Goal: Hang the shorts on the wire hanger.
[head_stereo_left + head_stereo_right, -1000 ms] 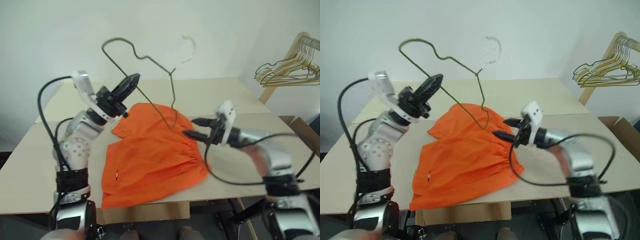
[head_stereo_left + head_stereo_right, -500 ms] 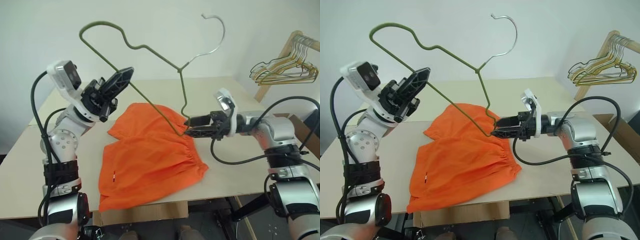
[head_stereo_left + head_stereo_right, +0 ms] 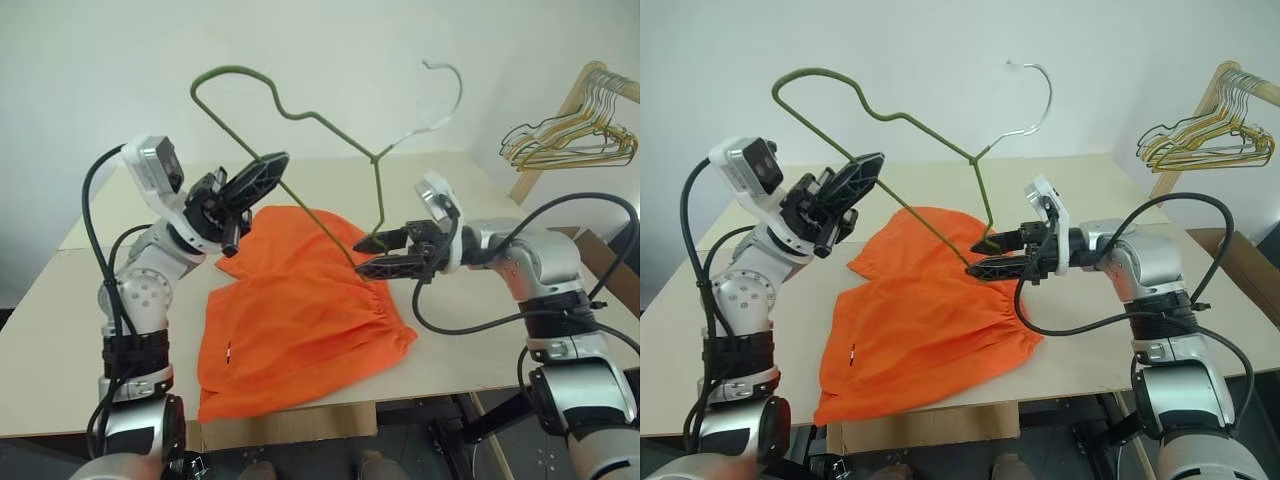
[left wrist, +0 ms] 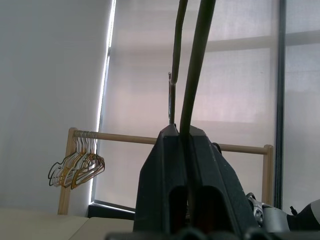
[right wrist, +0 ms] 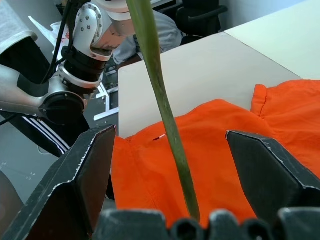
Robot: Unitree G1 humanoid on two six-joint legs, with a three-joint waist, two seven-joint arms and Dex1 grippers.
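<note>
The bright orange fabric shorts (image 3: 300, 325) lie flat on the pale wooden table (image 3: 480, 340), just under the right gripper (image 3: 385, 254). The thin olive-grey wire hanger (image 3: 300, 115) is raised above them, pinched on its long bar by the left gripper (image 3: 262, 172). The right gripper's black fingers are spread, with the hanger's lowest corner between them. It should close squarely on the wire.
</note>
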